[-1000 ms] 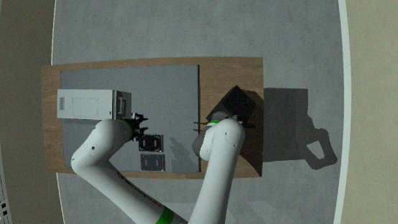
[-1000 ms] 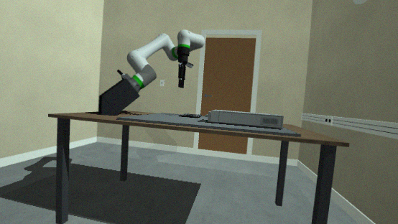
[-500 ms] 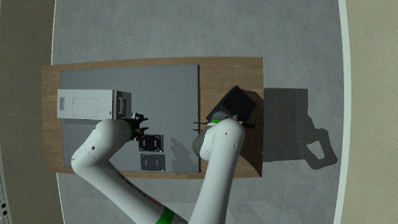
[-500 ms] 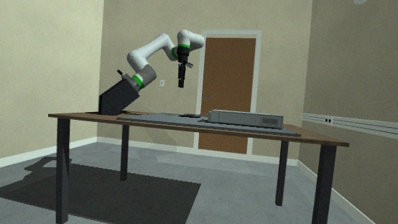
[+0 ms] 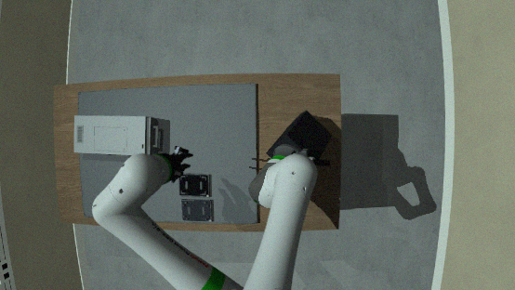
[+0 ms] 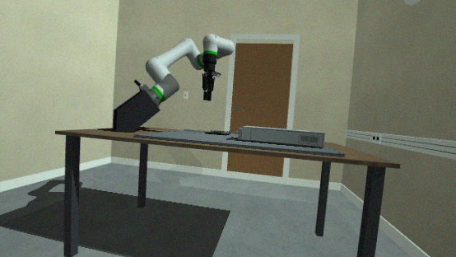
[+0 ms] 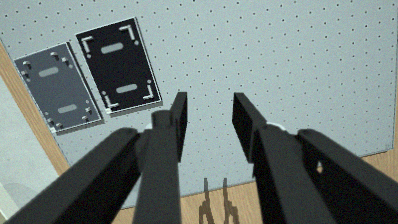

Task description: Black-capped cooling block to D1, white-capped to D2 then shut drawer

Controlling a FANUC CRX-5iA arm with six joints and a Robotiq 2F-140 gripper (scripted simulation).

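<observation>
Leftmost in the top view, the cooler (image 5: 111, 134) (image 6: 281, 137) sits on the grey board (image 5: 218, 116) (image 6: 181, 137) (image 7: 210, 60); rightward, the gripper (image 5: 187, 164) (image 6: 207, 99) (image 7: 210, 107) hangs high, jaws partly open around nothing, near black D1 (image 5: 195, 185) (image 7: 119, 67) and grey D2 (image 5: 197, 210) (image 7: 58, 87).
</observation>
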